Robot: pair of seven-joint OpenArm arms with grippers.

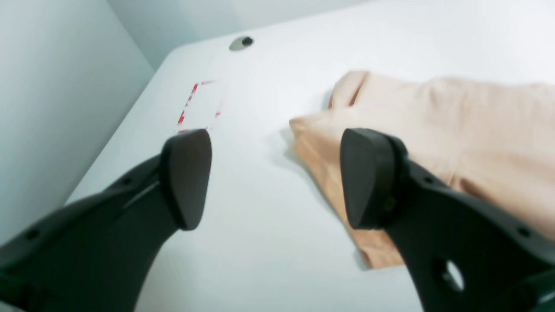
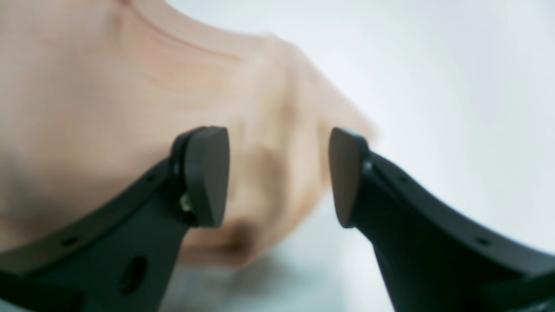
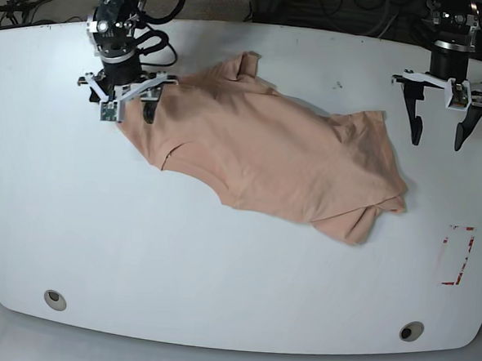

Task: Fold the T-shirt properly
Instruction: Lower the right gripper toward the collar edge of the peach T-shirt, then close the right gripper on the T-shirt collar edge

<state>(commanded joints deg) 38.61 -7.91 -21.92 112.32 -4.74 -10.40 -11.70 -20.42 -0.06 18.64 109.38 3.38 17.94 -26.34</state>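
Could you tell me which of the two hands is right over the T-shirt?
The right hand, open above the T-shirt's edge; the left hand hangs open over bare table beside it.

We note left gripper (image 1: 275,177) matte black, rounded wedge pads, small round holes along fingers (image 1: 455,242). Right gripper (image 2: 277,177) alike, silver screw by pad. Base view: white jaw brackets, black cables behind.
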